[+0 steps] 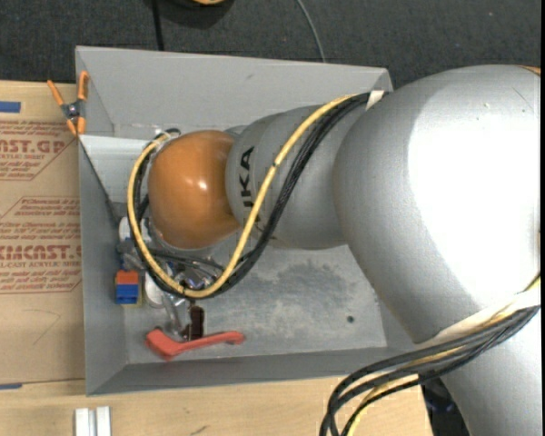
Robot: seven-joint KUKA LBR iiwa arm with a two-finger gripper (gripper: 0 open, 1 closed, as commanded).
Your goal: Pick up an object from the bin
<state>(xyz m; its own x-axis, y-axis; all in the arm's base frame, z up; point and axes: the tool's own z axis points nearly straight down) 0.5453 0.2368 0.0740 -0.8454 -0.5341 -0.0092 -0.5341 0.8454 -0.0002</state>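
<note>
The grey metal bin [300, 280] has sloping walls and a dull, slightly stained floor. The big silver arm [436, 207] comes in from the right and covers most of the bin. Its shell is smooth and rounded. At the wrist there is a glossy orange cover [189, 189], shaped like a ball. Yellow and black cables [282, 166] run along the arm and make a loop around this cover.

The gripper [186, 321] points down into the near left corner of the bin. It is made of metal with 1 dark part on its right side. I cannot tell if it is open or closed, because the wrist and the cables hide much of it.

Just under its tip, on the near side, lies a red plastic piece [198, 340]. It is long and flat, with a broader end at the left and a thin handle going to the right, and it rests on the floor close to the near wall. I cannot tell if the gripper touches it.

To the left, near the left wall, stands a small block [124, 289] in 2 colours, orange on top and blue below. Farther along this wall some small pale things [125, 232] are half hidden by the cover.
</note>
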